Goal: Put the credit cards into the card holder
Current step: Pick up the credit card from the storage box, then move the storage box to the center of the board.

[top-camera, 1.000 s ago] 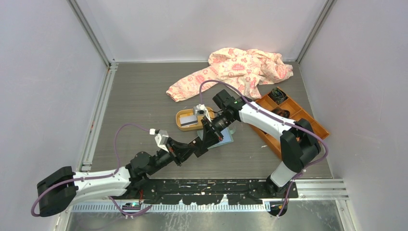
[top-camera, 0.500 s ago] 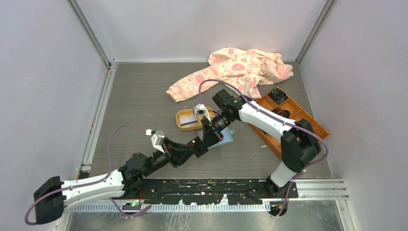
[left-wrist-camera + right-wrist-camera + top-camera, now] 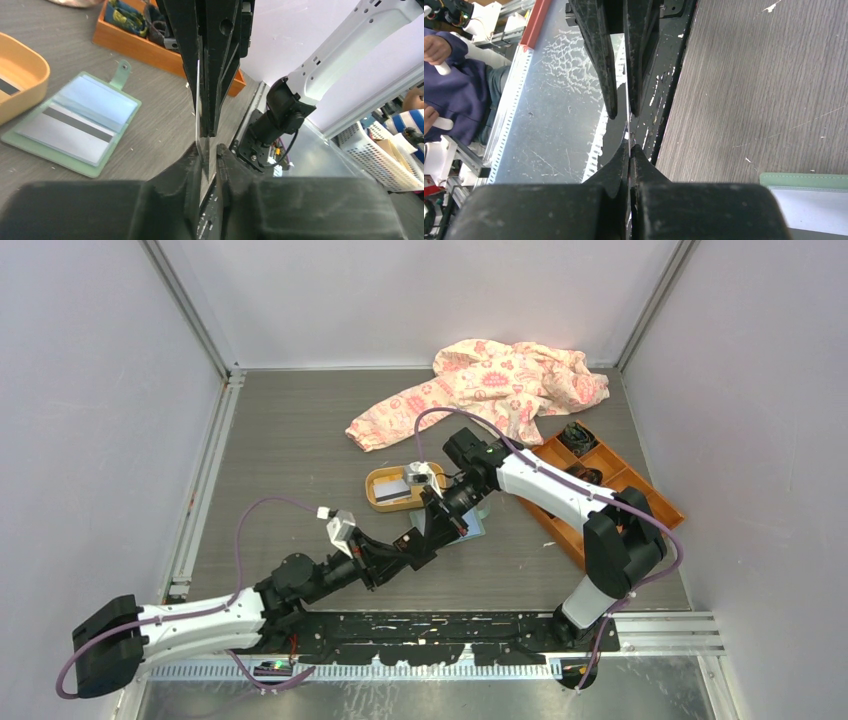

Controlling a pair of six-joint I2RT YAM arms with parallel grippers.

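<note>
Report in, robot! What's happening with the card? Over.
Right gripper shut on credit card. Left gripper open around same card. Card holder lies open, striped card inside. Nothing lying across it.

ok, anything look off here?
One card hangs edge-on in mid-air between the two arms: right gripper shut on it, left gripper with jaws loose around it. A crumpled pink cloth lies at the back, unrelated to the task. Nothing spilled or damaged.

arms [image 3: 545, 488]: white shells, black joints | cables [image 3: 678, 548]: purple | left claw [image 3: 210, 149], right claw [image 3: 630, 147]: black
</note>
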